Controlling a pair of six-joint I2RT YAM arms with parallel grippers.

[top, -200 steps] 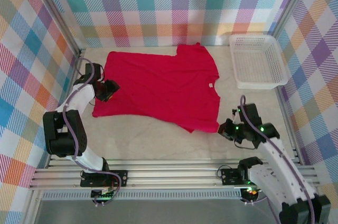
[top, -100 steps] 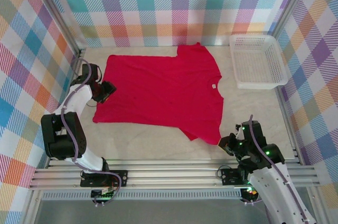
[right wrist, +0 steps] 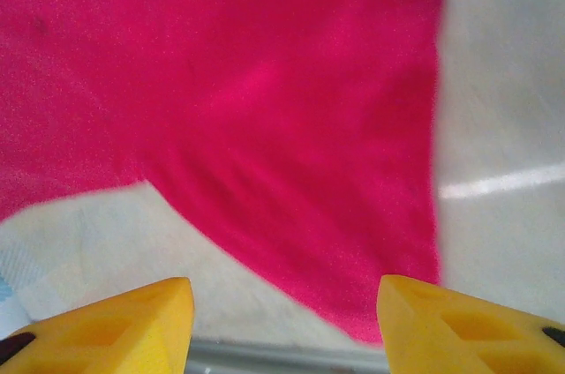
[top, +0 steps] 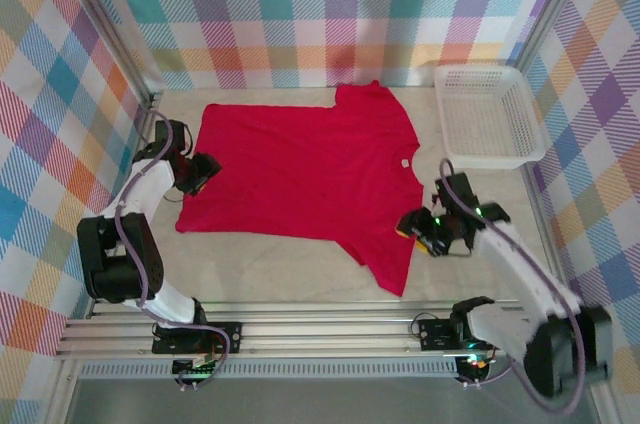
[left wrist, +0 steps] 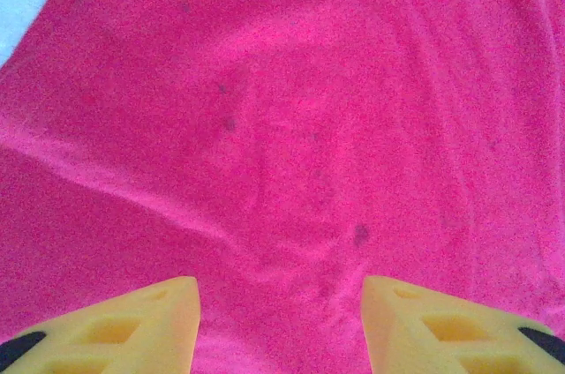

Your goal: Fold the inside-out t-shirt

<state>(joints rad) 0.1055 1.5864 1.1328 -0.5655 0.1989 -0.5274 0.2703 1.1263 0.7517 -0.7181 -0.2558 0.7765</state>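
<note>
The inside-out t-shirt [top: 310, 169] lies spread flat and bright red across the middle of the table, one sleeve pointing toward the near edge. My left gripper [top: 204, 170] sits at the shirt's left edge; in the left wrist view its yellow fingers [left wrist: 150, 321] stand apart over the red fabric [left wrist: 291, 127], so the left gripper [left wrist: 281, 303] is open and holds nothing. My right gripper [top: 412, 227] hovers at the shirt's right edge by the near sleeve. In the right wrist view the right gripper [right wrist: 285, 303] is open above the sleeve corner [right wrist: 353, 242].
A white mesh basket [top: 482, 158] stands at the back right against the checked wall. Checked walls close in the table on three sides. A metal rail [top: 320, 329] runs along the near edge, just past the sleeve tip.
My right gripper drew the sleeve corner toward the near edge, opened and let it go, then moved back up beside the shirt. The left gripper stayed open at the shirt's left edge, barely moving.
</note>
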